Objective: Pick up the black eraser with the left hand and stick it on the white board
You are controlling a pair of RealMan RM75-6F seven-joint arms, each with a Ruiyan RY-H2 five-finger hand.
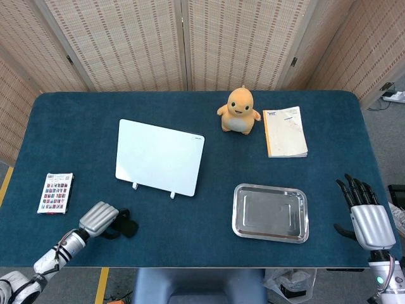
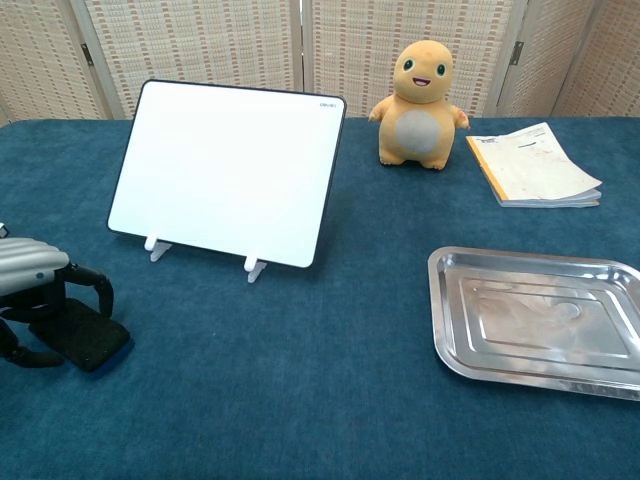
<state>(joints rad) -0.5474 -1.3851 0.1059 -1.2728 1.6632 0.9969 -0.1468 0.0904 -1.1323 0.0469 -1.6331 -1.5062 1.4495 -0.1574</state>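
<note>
The black eraser [image 2: 96, 341] lies flat on the blue cloth at the table's near left, also seen in the head view [image 1: 127, 226]. My left hand [image 2: 40, 288] [image 1: 99, 218] is over its left part: the fingers arch down onto its far edge and the thumb sits at its near edge, gripping it. The white board [image 2: 228, 170] [image 1: 159, 157] stands tilted back on two small feet, behind and right of the eraser. My right hand [image 1: 366, 215] is at the table's near right edge, fingers spread, holding nothing; the chest view does not show it.
A metal tray [image 2: 600, 275] [image 1: 240, 218] lies at the near right. An orange plush toy [image 2: 420, 90] and a booklet [image 2: 530, 165] are at the back right. A small printed card pack [image 1: 56, 193] lies at the left edge.
</note>
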